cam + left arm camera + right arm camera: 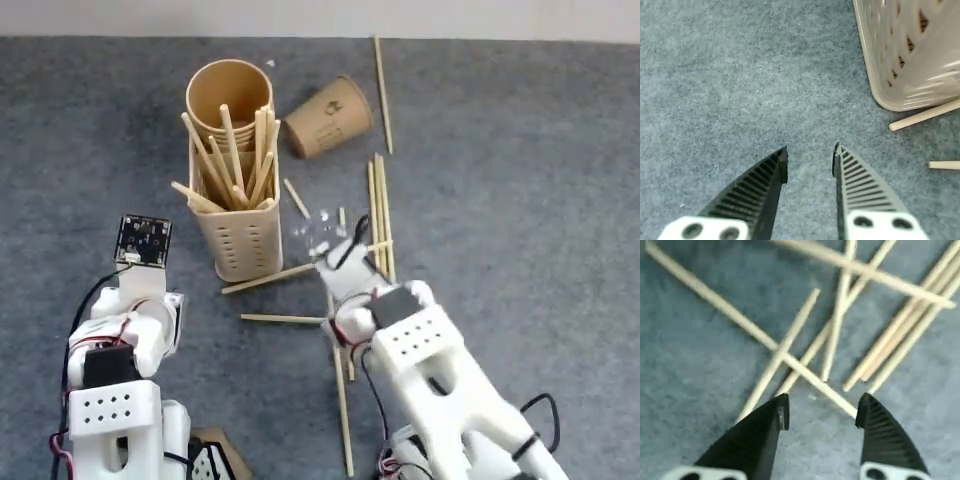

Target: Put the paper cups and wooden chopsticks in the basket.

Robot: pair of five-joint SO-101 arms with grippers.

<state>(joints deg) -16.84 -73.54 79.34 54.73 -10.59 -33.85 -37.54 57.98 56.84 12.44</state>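
Lying loose on the carpet [520, 200] are at least eight chopsticks [378, 215]. About three form a bundle side by side to the right of the basket [245, 245], long axes running near to far. A single chopstick [381, 95] lies farther off along much the same line. A short one slants just beside the basket, another slants at the basket's foot, one lies nearly crosswise nearer the arms, and a long one runs back toward the arms' bases. More stand in the basket with tips fanned upward, too crowded to count surely.

At least two cups show. One cup [230, 95] sits mouth up at the basket's far end. A second cup [330, 117] lies on its side on the carpet just right of it, its axis slanting toward the far right.

The right gripper [822, 407] hangs low over crossed chopsticks, fingers apart and holding nothing. The left gripper [810, 150] hangs over bare carpet near the basket's foot, fingers likewise apart and empty.
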